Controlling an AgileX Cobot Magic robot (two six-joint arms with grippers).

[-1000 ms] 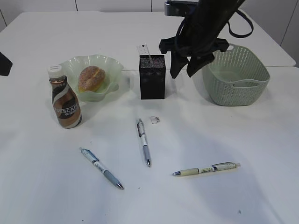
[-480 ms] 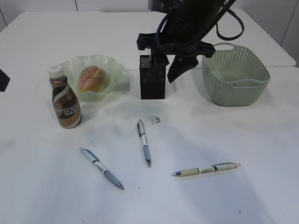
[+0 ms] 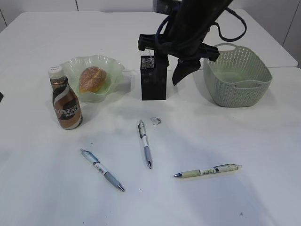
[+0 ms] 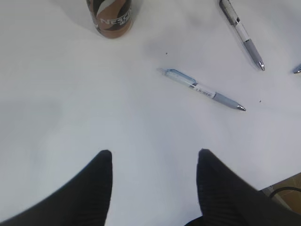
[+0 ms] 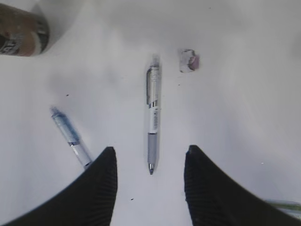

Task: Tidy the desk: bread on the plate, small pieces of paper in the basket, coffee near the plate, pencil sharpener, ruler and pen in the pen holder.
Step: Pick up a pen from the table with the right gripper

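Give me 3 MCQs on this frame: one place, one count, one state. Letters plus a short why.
1. Where is the bread?
A. in the basket
B. on the plate
C. on the bare desk

2. How many pens lie loose on the desk?
A. one
B. three
C. five

3. What state is the right end effector in?
A. open and empty
B. shut on a pen
C. shut on the coffee

Answers:
1. B: the bun sits inside the wavy green plate, left of the pen holder.
2. B: the exterior view shows a left pen, a middle pen and a right pen.
3. A: the right wrist view shows its fingers spread apart above the middle pen, nothing between them.
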